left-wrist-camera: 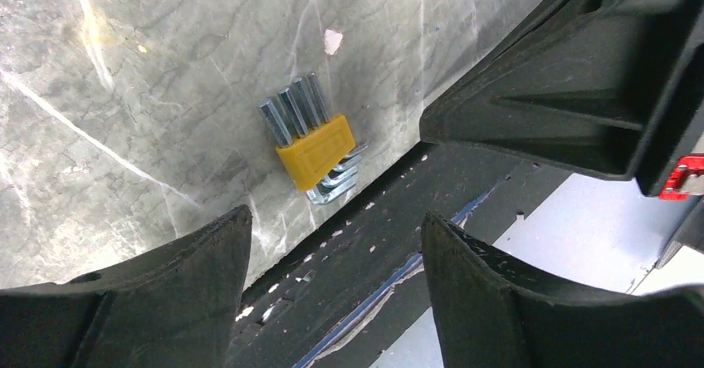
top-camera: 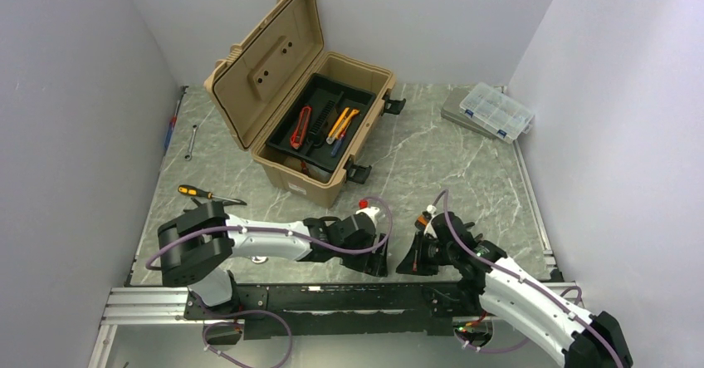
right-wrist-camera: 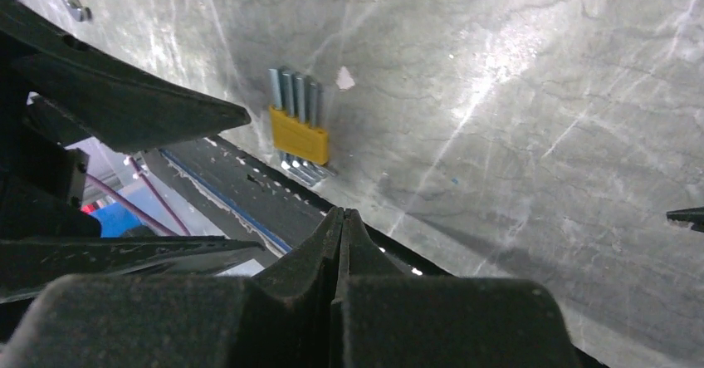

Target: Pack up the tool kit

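One wrench (top-camera: 190, 142) far left, one screwdriver (top-camera: 207, 193) nearer us. Then one toolbox (top-camera: 303, 184) at the back, left of centre, lid up, with two cutters in its tray (top-camera: 349, 98), a red one (top-camera: 300, 127) and a yellow one (top-camera: 341, 125). The left arm lies low along the near edge, its gripper (left-wrist-camera: 332, 218) spread wide and holding nothing. One yellow hex-key set (left-wrist-camera: 315, 150) sits just ahead at the table's edge. The right gripper (right-wrist-camera: 343, 214) faces it, fingers pressed together, empty. One organiser (top-camera: 496, 110) far right.

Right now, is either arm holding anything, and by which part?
Nothing: right fingers shut empty, left fingers open, hex key set lying free on the table.
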Controlling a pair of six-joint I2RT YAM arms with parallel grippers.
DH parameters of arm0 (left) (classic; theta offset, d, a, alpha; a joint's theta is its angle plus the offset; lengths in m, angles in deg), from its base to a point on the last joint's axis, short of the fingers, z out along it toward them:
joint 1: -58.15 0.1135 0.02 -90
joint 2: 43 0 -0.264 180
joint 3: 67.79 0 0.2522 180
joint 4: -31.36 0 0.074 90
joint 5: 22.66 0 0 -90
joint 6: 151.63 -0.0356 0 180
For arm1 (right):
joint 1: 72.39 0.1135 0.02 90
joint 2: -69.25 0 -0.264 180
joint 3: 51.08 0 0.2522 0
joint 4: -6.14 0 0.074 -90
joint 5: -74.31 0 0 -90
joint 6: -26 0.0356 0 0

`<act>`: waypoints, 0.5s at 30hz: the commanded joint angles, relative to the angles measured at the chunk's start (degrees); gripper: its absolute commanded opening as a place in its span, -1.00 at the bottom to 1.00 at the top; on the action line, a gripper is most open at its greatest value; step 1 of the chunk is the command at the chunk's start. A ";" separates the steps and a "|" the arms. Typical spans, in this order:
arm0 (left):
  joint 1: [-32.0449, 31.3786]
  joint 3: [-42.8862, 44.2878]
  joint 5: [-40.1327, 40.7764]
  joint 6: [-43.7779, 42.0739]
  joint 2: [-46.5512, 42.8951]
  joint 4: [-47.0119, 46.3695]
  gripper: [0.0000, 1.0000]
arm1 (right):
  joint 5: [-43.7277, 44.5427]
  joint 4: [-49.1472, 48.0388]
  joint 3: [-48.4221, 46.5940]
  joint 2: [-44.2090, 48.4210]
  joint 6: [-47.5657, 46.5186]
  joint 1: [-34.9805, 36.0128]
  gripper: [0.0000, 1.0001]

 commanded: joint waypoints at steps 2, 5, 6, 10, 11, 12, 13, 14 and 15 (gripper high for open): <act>0.35 1.21 -0.62 2.29 2.84 -2.04 0.53 | -2.01 -5.66 1.44 -2.53 1.50 0.74 -1.00; 0.47 1.86 -1.37 2.68 4.43 -2.75 0.49 | -1.90 -6.90 1.62 -4.04 1.34 0.86 -1.00; 0.57 2.00 -1.36 2.80 4.71 -2.63 0.47 | -1.96 -7.54 1.79 -4.56 1.40 0.88 -1.00; 0.84 1.71 -2.77 3.33 5.82 -3.48 0.39 | -2.36 -10.85 2.71 -7.21 1.79 1.07 -1.00; 0.84 1.70 -3.19 3.42 6.26 -3.65 0.36 | -2.35 -11.58 2.78 -8.10 1.80 1.18 -1.00; 0.84 1.66 -3.71 3.61 6.57 -3.78 0.35 | -2.39 -12.23 2.84 -9.15 1.80 1.27 -1.00; 0.89 1.56 -4.10 3.72 6.78 -4.18 0.33 | -2.29 -12.77 2.86 -9.82 1.80 1.29 -1.00; 0.97 1.38 -4.35 3.74 7.00 -4.46 0.31 | -2.20 -13.24 2.86 -10.36 1.78 1.29 -1.00; 1.09 1.21 -4.63 3.69 7.06 -4.50 0.28 | -1.91 -13.69 2.95 -10.89 1.82 1.37 -1.00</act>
